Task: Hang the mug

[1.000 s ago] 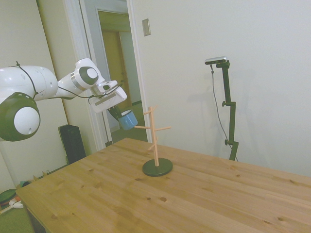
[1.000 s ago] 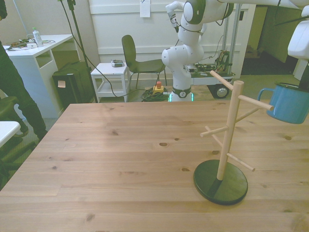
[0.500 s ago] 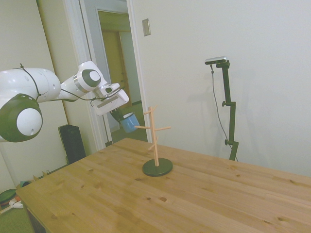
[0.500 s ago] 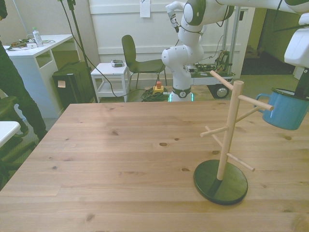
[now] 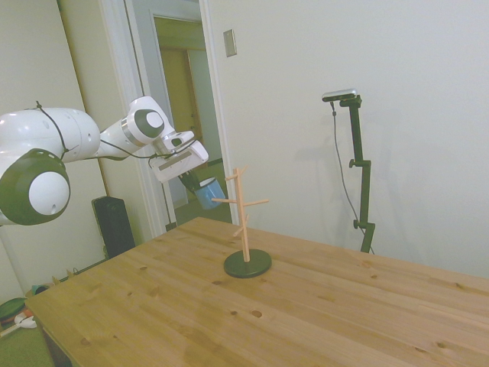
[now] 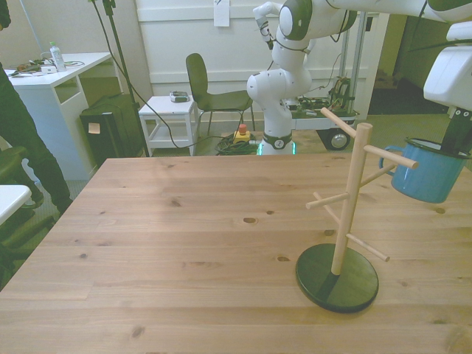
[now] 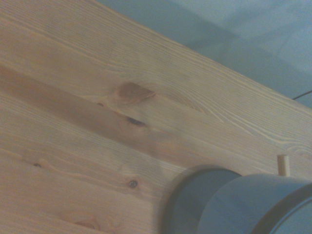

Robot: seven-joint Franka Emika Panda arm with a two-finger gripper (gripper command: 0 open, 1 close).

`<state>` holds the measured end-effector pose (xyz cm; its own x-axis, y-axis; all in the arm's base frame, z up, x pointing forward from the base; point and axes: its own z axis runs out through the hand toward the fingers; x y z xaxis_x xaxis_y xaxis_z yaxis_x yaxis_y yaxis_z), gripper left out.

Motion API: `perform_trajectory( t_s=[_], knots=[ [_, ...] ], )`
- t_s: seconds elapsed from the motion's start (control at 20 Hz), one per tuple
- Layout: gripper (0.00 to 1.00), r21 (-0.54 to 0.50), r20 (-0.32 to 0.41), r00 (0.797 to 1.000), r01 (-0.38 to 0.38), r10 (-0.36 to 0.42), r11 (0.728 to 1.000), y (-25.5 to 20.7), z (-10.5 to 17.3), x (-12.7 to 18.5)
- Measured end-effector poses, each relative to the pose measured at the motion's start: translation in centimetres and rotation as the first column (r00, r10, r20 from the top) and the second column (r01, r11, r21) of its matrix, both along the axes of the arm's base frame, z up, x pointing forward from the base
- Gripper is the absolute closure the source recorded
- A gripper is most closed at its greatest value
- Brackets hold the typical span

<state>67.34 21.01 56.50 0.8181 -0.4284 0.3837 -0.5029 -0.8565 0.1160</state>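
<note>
Front view, largest to smallest: table (image 6: 184, 243); peg stand (image 6: 346, 214); gripper (image 6: 451, 140) — fingers clamped on the mug (image 6: 426, 171), held tilted in the air, handle at the upper peg's tip — slide it on level.

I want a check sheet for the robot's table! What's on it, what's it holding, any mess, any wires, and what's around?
Surface: wooden table, bare planks with knots.
Job's things: blue mug held in the air, tilted, its handle right by the tip of an upper peg of the wooden peg stand; whether it is hooked on cannot be told.
Clutter: nothing seen on the table.
Gripper: gripper grips the mug's rim from above.
Cables: a thin black cable runs along the arm.
Surroundings: chair, white side table, a person at the front view's left edge.
</note>
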Motion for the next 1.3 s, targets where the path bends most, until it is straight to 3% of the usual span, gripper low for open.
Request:
perform_trajectory(
  t_s=[0.7,0.75,1.3],
  knots=[
    [1.0,0.015,-0.008,0.999,0.033,-0.033,0.999,-3.6,-0.4,1.9],
    [0.0,0.016,-0.008,0.999,0.037,-0.037,0.999,-3.8,-0.5,2.0],
    [0.0,0.042,-0.019,0.998,0.058,-0.057,0.997,-4.9,-0.8,2.5]
  ],
)
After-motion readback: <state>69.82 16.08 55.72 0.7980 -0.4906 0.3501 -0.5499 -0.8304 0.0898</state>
